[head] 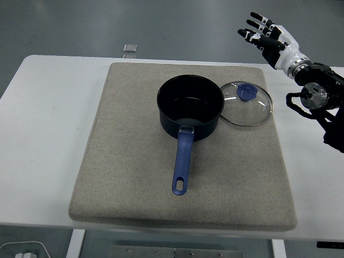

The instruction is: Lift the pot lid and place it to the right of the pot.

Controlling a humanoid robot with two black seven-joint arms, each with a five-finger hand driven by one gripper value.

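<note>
I see the lid (246,104) resting flat on the mat (134,183), touching the pot (190,107) on its right, so my right hand (269,38) hangs spread wide, holding nothing.

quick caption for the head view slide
Glass lid lies right of the open pot on the mat; right hand open above.

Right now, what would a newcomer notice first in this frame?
The dark pot sits open mid-mat, its blue handle pointing toward the near edge. The glass lid with a blue knob lies flat on the grey mat, right of the pot. The right hand is raised at upper right, fingers spread, holding nothing.
</note>
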